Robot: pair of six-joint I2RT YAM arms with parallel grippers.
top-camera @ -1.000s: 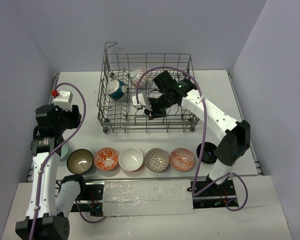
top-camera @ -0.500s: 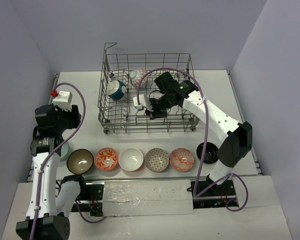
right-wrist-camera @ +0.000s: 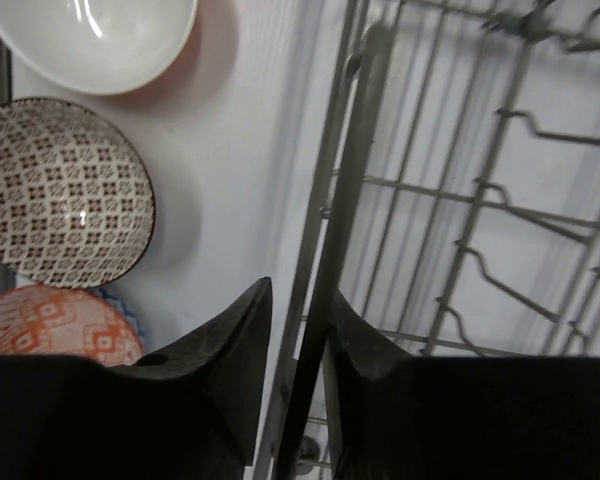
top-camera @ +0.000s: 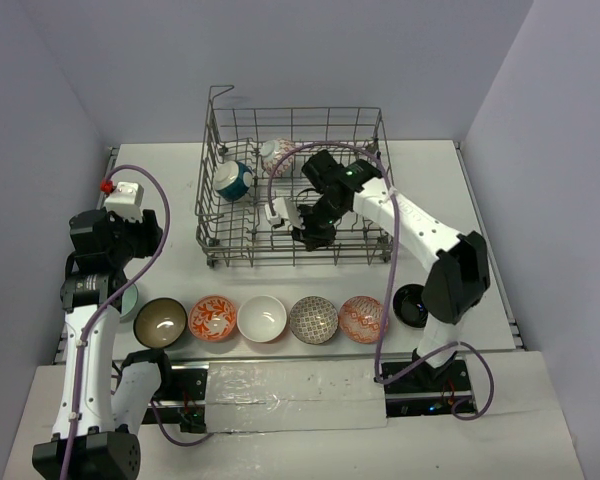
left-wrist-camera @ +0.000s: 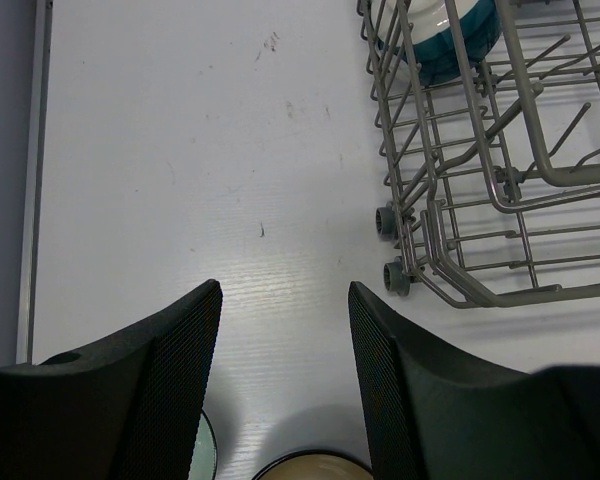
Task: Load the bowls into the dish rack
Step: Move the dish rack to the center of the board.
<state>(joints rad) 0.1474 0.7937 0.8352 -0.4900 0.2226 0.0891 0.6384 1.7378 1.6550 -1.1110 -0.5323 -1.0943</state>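
Note:
The grey wire dish rack (top-camera: 295,112) holds a teal bowl (top-camera: 233,180) on its side and a red-patterned white bowl (top-camera: 273,152) behind it. My right gripper (top-camera: 315,228) reaches down just inside the rack's near wall. In the right wrist view it (right-wrist-camera: 300,290) stands open by a narrow gap, with a dark upright rack wire (right-wrist-camera: 352,150) between the jaws and no bowl in them. On the table lies a row of bowls: brown (top-camera: 161,321), orange-patterned (top-camera: 213,318), white (top-camera: 262,318), grey-patterned (top-camera: 313,319), red-patterned (top-camera: 363,318). My left gripper (left-wrist-camera: 283,290) hangs open above the bare table behind the brown bowl.
A black bowl (top-camera: 412,305) sits by the right arm's base and a pale green bowl (top-camera: 129,300) lies partly under the left arm. The rack's wheeled corner (left-wrist-camera: 392,272) lies right of my left fingers. Grey walls close in the table on three sides.
The right gripper's jaws have parted a little and the gripper has come down slightly by the rack's near wall. The left arm and the bowls have not moved.

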